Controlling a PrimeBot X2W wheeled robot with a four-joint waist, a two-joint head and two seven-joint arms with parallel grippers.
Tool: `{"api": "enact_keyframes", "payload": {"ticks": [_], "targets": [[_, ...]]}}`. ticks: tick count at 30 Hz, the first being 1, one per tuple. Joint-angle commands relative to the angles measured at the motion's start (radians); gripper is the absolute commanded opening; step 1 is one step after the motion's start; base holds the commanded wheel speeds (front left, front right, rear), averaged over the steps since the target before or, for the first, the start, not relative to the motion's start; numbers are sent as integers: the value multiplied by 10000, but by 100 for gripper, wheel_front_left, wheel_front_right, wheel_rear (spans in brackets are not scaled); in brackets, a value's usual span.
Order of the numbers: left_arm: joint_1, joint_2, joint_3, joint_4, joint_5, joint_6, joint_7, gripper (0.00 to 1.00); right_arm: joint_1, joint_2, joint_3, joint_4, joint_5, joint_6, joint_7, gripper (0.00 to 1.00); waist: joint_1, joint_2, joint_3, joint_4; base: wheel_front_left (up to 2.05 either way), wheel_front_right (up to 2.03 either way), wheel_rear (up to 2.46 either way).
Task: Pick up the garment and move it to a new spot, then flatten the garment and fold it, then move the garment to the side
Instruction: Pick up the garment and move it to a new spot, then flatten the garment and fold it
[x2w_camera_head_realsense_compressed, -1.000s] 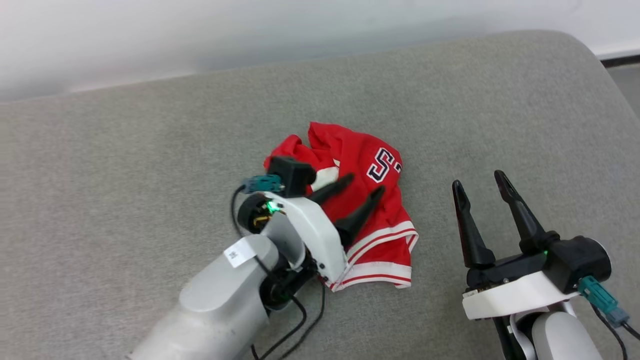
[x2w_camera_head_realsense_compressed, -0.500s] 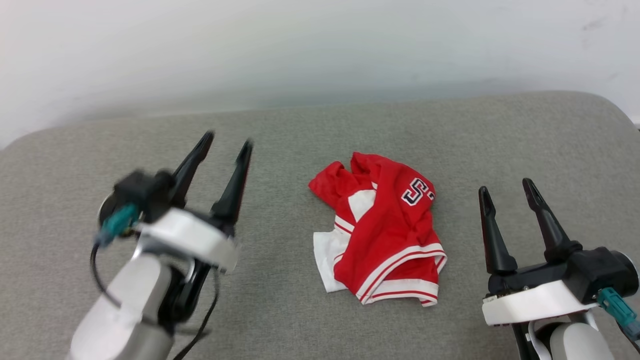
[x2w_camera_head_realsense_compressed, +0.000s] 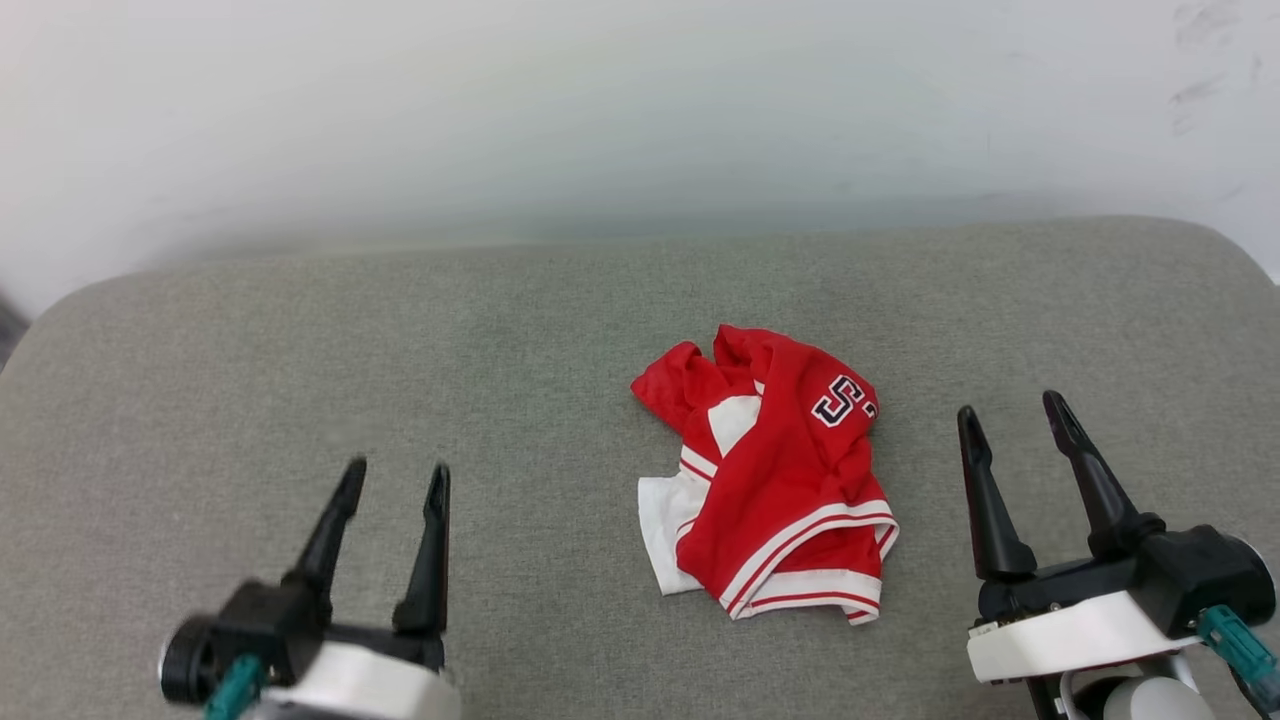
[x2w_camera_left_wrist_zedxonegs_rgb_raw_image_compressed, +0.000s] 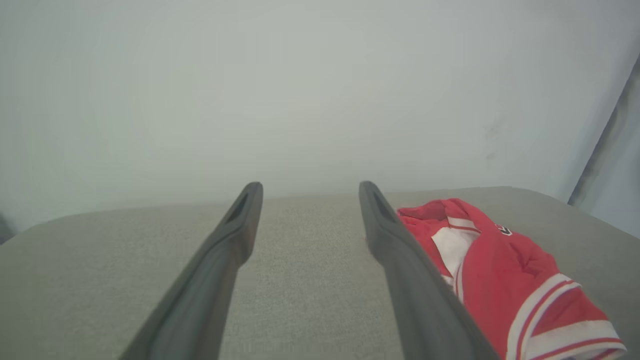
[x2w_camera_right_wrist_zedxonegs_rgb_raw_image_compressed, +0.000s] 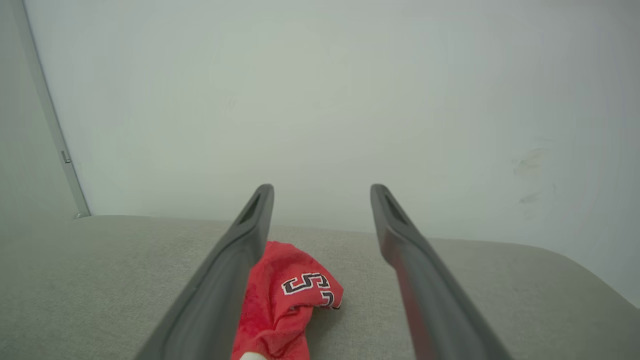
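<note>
Head view: 1 crumpled red garment (x2w_camera_head_realsense_compressed: 775, 490) lies on the grey cushion (x2w_camera_head_realsense_compressed: 500, 350), right of centre, its striped hem (x2w_camera_head_realsense_compressed: 810, 590) nearest the robot. The 2 left fingers (x2w_camera_head_realsense_compressed: 432, 540) stand well apart from it at lower left, and the 2 right fingers (x2w_camera_head_realsense_compressed: 985, 500) are near its right edge. Both pairs point up, spread wide, holding nothing. The left wrist view catches a white panel (x2w_camera_left_wrist_zedxonegs_rgb_raw_image_compressed: 452, 247), the right wrist view black lettering (x2w_camera_right_wrist_zedxonegs_rgb_raw_image_compressed: 305, 285).
</note>
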Motion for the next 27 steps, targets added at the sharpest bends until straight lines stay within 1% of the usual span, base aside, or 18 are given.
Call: {"api": "enact_keyframes", "payload": {"ticks": [1,2,5,8,9,11,12,14,17,21,23,27], "targets": [[215,-127,86,-44,55,-39,-25,100,88,19,-16,-18,89,-7,-18,100,1,0,-37,-40,0,0,0],[367,-276,218,-65,137,-95,-25,100,121,21,-25,-17,112,-7,-18,100,1,0,-53,-58,0,0,0],[714,-636,363,22,403,-447,-25,100,198,20,-36,-46,145,-7,-18,100,1,0,-44,-92,0,0,0],[751,-817,501,168,668,-720,-26,100,179,21,-3,-79,120,-7,-18,100,1,0,40,-135,0,0,0],[450,-992,378,452,832,-1023,-26,100,162,21,8,-91,124,-7,-18,100,1,0,209,-210,0,0,0],[231,-923,113,745,811,-1156,41,100,142,21,53,-92,56,-7,-18,100,1,0,343,-261,0,0,0],[45,-907,-6,884,735,-1206,243,100,107,21,66,-106,36,-7,-20,100,1,0,410,-277,0,0,0],[-332,-789,-332,1119,703,-1298,921,100,35,21,71,-98,0,-7,-20,100,1,0,524,-330,0,0,0],[-905,-839,-658,1327,432,-1336,2352,100,-49,21,128,-98,-41,-7,-18,100,1,0,735,-439,0,0,0],[-1653,-855,-1324,1365,32,-1404,4820,100,-228,21,189,-194,-89,-7,-20,100,1,0,1153,-595,0,0,0],[-2119,-878,-1509,1177,-168,-1413,5746,100,-257,21,263,-250,-109,-7,-20,100,1,0,1368,-640,0,0,0],[-2726,-574,-1788,1229,64,-1333,7303,100,-411,20,458,-349,-171,-7,-20,100,1,0,1772,-815,0,0,0]]}}
